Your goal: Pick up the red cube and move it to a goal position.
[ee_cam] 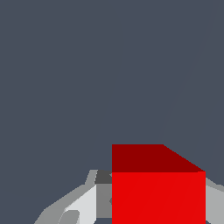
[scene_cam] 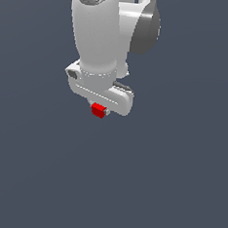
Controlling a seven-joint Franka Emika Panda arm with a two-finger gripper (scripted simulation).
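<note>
The red cube (scene_cam: 98, 110) is small and bright red, held just under the white hand of my arm in the exterior view. My gripper (scene_cam: 100, 110) is shut on it, with the fingers mostly hidden behind the cube and the hand. In the wrist view the red cube (ee_cam: 157, 188) fills the space between the grey-white fingers (ee_cam: 83, 203), one on each side of it. The cube hangs in the air above the plain dark grey-blue surface. No goal marker shows in either view.
The white arm (scene_cam: 96, 31) rises straight above the hand in the exterior view. Around it is a flat dark grey-blue ground (scene_cam: 169, 179) with no other objects in view.
</note>
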